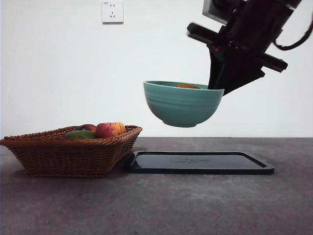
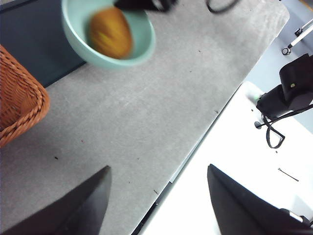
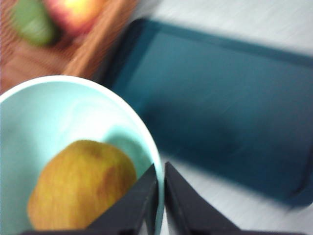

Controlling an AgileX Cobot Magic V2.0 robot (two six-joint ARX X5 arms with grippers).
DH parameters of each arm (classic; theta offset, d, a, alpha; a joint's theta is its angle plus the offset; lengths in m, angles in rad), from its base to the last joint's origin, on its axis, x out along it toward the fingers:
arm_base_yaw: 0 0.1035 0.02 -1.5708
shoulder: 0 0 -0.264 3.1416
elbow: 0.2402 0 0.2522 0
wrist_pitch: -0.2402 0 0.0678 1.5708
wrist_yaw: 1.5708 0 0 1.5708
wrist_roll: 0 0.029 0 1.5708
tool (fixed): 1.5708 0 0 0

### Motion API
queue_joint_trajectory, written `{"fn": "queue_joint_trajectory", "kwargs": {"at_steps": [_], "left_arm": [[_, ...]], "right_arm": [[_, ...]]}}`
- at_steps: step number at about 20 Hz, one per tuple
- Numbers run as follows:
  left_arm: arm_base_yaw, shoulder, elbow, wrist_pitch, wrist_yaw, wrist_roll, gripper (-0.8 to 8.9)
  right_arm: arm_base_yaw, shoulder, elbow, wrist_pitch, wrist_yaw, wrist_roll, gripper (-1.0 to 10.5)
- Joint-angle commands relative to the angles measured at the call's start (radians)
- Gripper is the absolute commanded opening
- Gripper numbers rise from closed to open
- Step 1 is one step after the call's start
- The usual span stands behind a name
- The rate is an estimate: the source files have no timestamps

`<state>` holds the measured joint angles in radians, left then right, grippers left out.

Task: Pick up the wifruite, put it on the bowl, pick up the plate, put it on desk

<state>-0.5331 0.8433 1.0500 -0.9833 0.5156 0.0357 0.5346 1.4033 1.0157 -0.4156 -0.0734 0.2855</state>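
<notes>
While the right gripper (image 3: 160, 196) pinches the rim of the bowl (image 1: 182, 104), one jaw inside the wall and one outside and the two nearly together on it, the bowl hangs in the air with the wifruite (image 3: 82, 185) lying in its bottom. The front view shows the bowl clear above the tray (image 1: 200, 163), hanging by the rim on the gripper's side with its far side unsupported. What matters for the coming move is what lies below and around that hanging bowl: straight below is the glossy tray, and on the tray's other side stands the basket (image 1: 68, 154) with the apple (image 1: 110, 129) and a green fruit (image 1: 79, 134), so the open grey surface is toward the camera and out past the tray's end on the gripper's own side. I judge the bowl can go down onto the tray, and has to stay level, since the fruit sits loose inside and a one-sided hold on the rim could let the bowl tip. The left gripper (image 2: 159, 205) waits with its jaws wide apart and empty, over the desk's edge, well away from the bowl; the right arm alone is placed to do the setting down.
</notes>
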Motion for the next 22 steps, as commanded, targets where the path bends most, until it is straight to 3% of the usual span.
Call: {"fn": "queue_joint_trajectory", "kwargs": {"at_steps": [1,4,9,19,20,22], "left_arm": [[-0.004,0.006,0.021,0.011,0.003,0.005,3.12],[-0.004,0.006,0.021,0.011,0.003,0.005,3.12],[-0.004,0.006,0.021,0.011,0.003,0.005,3.12],[-0.004,0.006,0.021,0.01,0.003,0.005,3.12],[-0.004,0.006,0.021,0.01,0.003,0.005,3.12],[-0.004,0.006,0.021,0.01,0.003,0.005,3.12]], "right_arm": [[-0.017,0.086,0.082,-0.001,0.003,-0.049,0.1],[-0.061,0.208,0.174,0.006,0.003,-0.088,0.1],[-0.134,0.339,0.205,0.081,-0.006,-0.092,0.1],[-0.164,0.411,0.205,0.107,-0.032,-0.091,0.1],[-0.164,0.411,0.205,0.102,-0.032,-0.091,0.3],[-0.164,0.411,0.205,0.095,-0.032,-0.084,1.8]]}}
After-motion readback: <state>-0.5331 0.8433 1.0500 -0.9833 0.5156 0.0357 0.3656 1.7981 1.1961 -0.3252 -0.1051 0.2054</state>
